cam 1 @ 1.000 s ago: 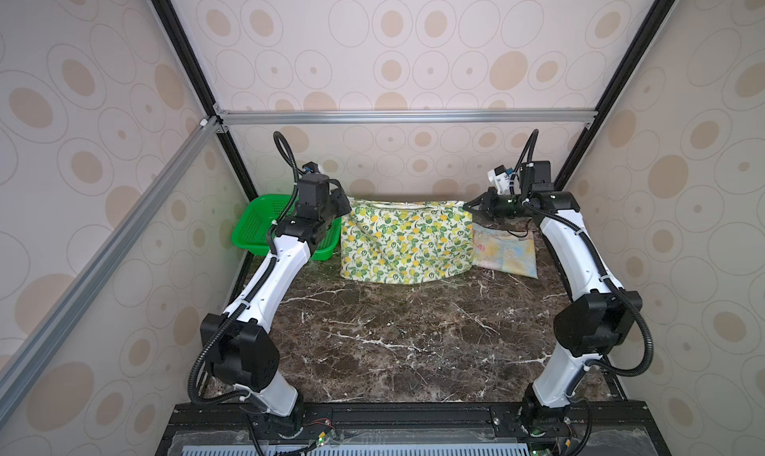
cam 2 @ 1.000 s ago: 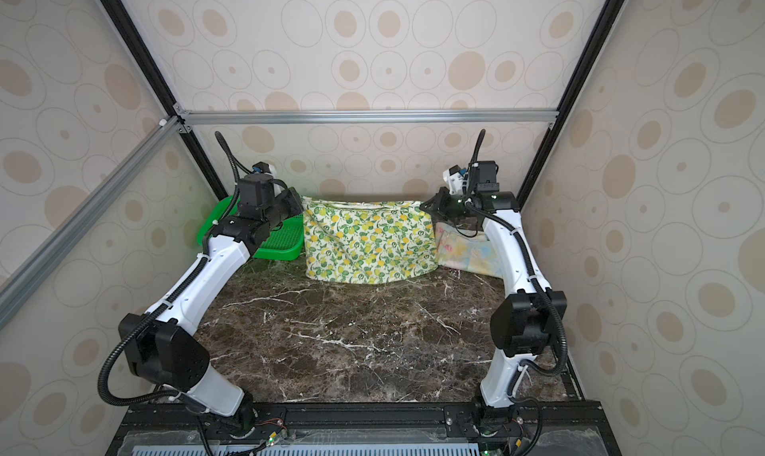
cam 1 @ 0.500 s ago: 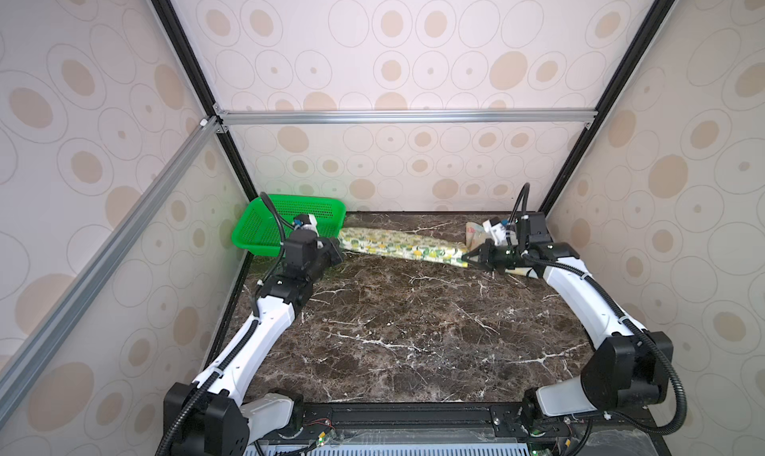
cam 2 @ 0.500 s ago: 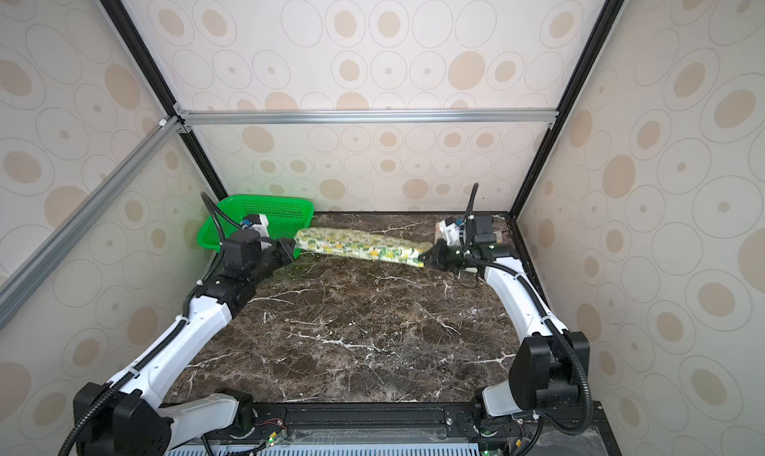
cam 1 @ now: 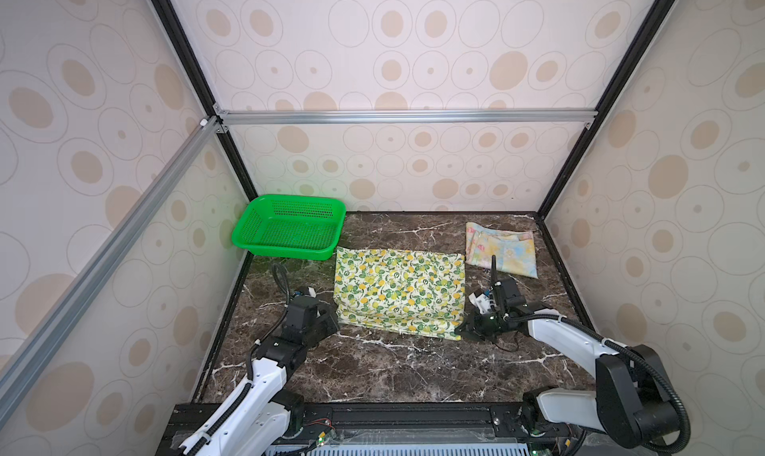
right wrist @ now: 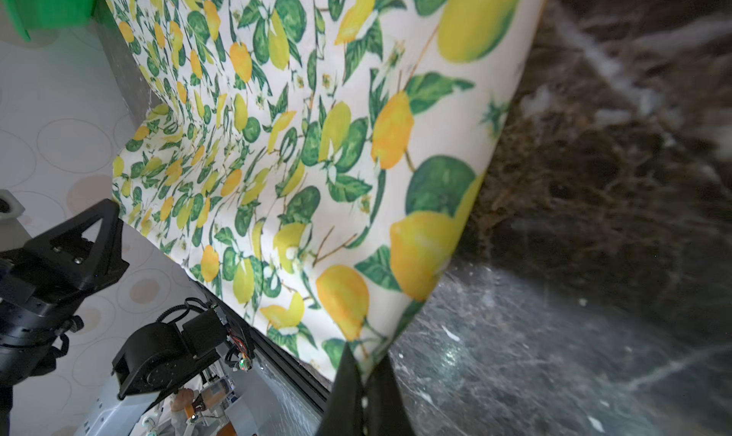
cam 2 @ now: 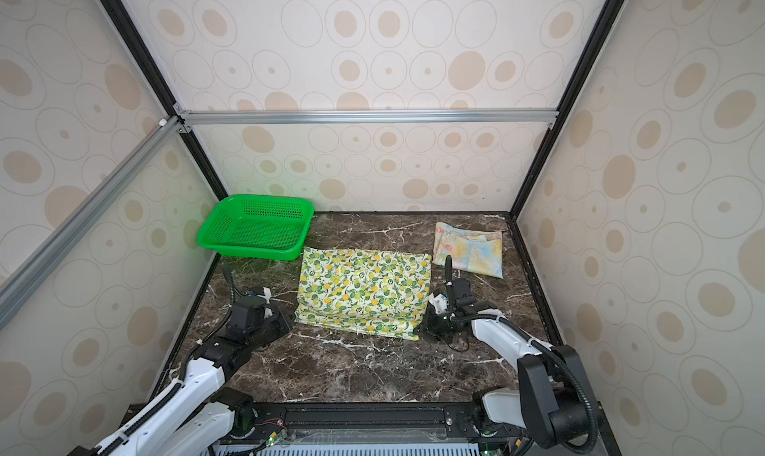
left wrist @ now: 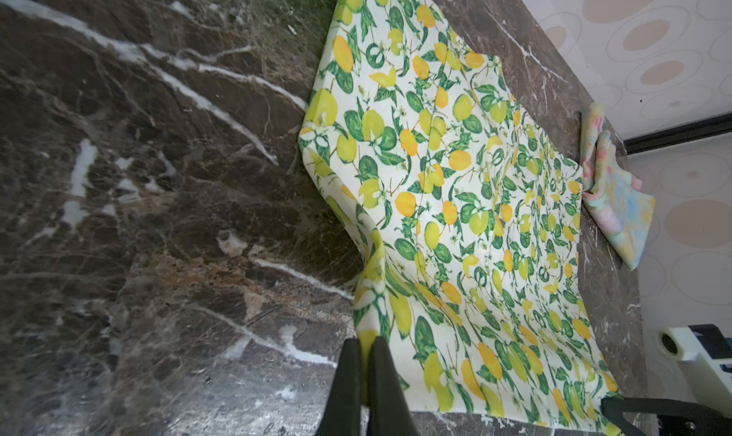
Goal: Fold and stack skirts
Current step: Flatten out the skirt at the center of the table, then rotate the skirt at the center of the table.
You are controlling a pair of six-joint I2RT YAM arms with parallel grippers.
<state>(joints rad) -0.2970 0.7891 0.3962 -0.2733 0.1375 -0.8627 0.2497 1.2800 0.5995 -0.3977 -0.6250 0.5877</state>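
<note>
Left gripper (left wrist: 365, 342): in the left wrist view you see its two dark fingers (left wrist: 346, 378) drawn almost together, with only a thin sliver between them, and that sliver is filled by yellow-printed cloth, so it is pinching a corner of the lemon-print skirt (left wrist: 455, 200). Right gripper (right wrist: 362, 357): same picture in the right wrist view, jaws nearly closed, and a corner of the same skirt (right wrist: 317, 137) runs down into the gap. In a top view the left gripper (cam 1: 331, 323) sits low at the skirt's near left corner and the right gripper (cam 1: 461, 329) at its near right corner. The right one is down at table level, the left one a little above it. The lemon-print skirt (cam 1: 399, 292) lies with its far part on the marble table (cam 1: 393, 371) and its near edge held up by the grippers, roughly rectangular, with stacked layers showing along its near edge. Its far left corner is just beside the green basket (cam 1: 285, 252), which stands in the far left corner; you cannot tell whether they touch. The pastel skirt (cam 1: 503, 249) lies folded in the far right corner, just beside the lemon skirt's far right corner, and neither gripper is near it.
</note>
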